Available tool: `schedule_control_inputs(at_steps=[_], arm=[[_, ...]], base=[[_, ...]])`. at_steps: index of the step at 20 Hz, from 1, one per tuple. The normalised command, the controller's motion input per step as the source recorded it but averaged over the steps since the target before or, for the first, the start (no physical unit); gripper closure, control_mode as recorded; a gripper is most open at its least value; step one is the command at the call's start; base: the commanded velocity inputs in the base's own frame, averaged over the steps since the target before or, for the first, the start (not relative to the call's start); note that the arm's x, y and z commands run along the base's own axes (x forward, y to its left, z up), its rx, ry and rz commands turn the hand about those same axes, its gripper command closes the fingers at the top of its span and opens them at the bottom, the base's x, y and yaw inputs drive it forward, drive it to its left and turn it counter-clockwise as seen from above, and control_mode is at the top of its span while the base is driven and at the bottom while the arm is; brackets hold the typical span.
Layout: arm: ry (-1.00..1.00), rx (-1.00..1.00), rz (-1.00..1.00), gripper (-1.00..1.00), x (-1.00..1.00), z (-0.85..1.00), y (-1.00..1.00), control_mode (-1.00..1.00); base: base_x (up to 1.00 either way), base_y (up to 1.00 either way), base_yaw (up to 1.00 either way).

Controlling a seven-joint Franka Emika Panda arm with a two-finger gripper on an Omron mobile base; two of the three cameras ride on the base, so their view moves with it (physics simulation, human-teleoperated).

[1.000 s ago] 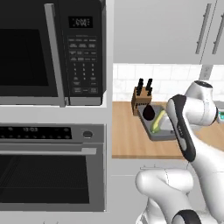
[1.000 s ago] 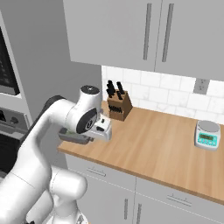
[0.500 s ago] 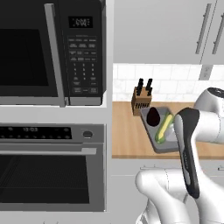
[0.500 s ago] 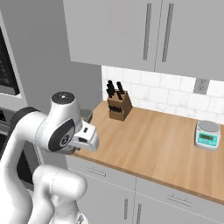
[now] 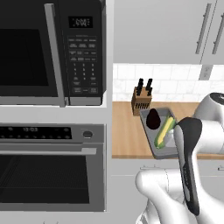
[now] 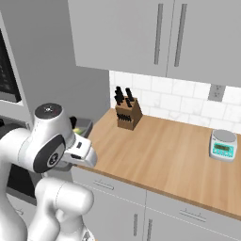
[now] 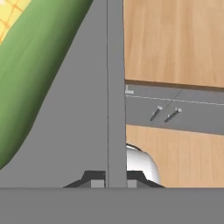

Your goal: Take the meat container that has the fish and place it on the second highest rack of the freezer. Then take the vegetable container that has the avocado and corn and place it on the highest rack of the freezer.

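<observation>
Gripping the vegetable container (image 5: 160, 131) by its rim: claw (image 7: 117, 177) clamped either side of the wall. Rigid tray; loose corn (image 5: 163, 131) and avocado (image 5: 153, 119) probably roll if tilted.

A matt grey, plastic-looking vegetable container (image 5: 160, 135) is seen, its thin wall clamped between the dark matt fingertips (image 7: 92, 177) of the gripper (image 7: 116, 177). Inside it, beside the pincer, a smooth green-husked corn (image 7: 30, 78) is shown. Beyond, a satin wood-grain counter (image 6: 164, 155) is seen.
</observation>
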Motion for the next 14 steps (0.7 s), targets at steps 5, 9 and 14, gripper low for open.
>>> schedule_control_inputs(at_steps=[5,9,14], arm=[[-0.06,0.00,0.00,1.00,-0.03,0.00,0.00,-1.00],[0.00,0.00,0.00,1.00,0.00,0.00,0.00,-1.00],[0.00,0.00,0.00,1.00,0.00,0.00,0.00,1.00]], base=[[0.00,0.00,0.00],[0.00,0.00,0.00],[-0.03,0.00,0.00]])
